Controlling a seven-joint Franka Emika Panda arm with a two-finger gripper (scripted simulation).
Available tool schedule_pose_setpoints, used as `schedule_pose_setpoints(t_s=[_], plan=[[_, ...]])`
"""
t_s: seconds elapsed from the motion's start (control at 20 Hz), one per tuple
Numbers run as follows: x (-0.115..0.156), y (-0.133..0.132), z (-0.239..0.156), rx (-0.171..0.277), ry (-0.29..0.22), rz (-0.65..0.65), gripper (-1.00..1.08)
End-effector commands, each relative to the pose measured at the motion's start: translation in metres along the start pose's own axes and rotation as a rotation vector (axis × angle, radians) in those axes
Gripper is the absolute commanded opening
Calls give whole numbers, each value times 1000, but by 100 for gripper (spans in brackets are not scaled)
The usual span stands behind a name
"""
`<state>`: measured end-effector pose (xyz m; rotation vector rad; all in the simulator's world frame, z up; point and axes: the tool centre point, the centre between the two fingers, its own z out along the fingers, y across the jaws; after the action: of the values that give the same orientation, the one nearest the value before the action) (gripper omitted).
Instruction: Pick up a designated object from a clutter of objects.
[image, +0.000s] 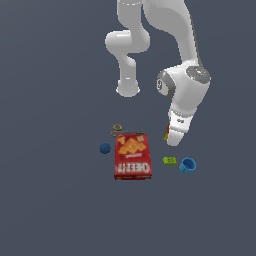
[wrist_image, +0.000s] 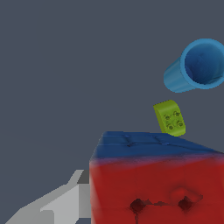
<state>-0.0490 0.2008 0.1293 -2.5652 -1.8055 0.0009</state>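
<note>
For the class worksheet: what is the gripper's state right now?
Gripper: down at the puzzle cube; open or shut cannot be told.

Flat dark slate-grey floor (image: 45, 215) spans exterior view; uniform, unmarked; same plain surface fills wrist view background.

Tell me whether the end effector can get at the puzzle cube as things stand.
Probably yes. The end effector is already down at the puzzle cube, which fills the wrist view beside one finger. The green block and blue cup lie apart from it.
</note>
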Motion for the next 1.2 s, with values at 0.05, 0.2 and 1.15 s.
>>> schedule_pose_setpoints(t_s=[0.05,0.2,1.15], plan=[[9,17,-31,0,2,-1,-100],[16,32,-56,0,2,-1,-100],[54,110,-185,-2,0,2,-100]])
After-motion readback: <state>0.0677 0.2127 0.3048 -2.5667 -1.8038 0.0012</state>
